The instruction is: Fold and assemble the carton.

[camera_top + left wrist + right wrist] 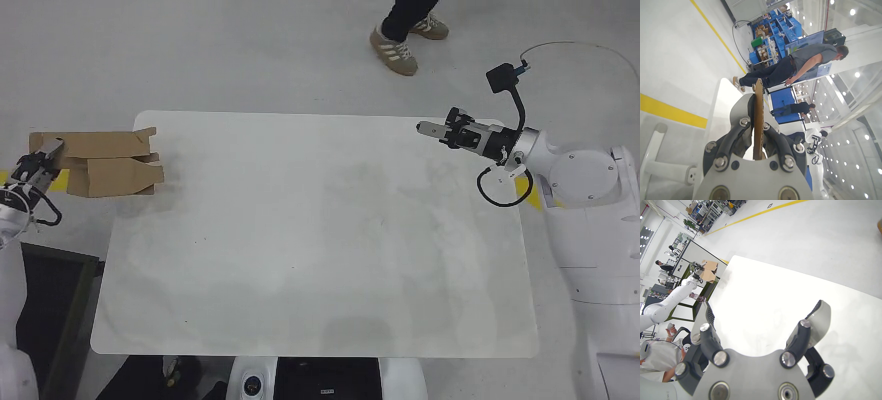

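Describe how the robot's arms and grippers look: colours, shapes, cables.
Both arms, the right arm and left arm, are white with rounded joints. The right gripper and left gripper have black linkages, silver screws and pale grey fingers. A black cable loops at the right wrist.

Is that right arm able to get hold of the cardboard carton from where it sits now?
Probably not yet. The right pincer hangs open at one side of the table, while the carton is at the opposite side, clamped in the left pincer. Nothing blocks the way; it simply looks too far off.
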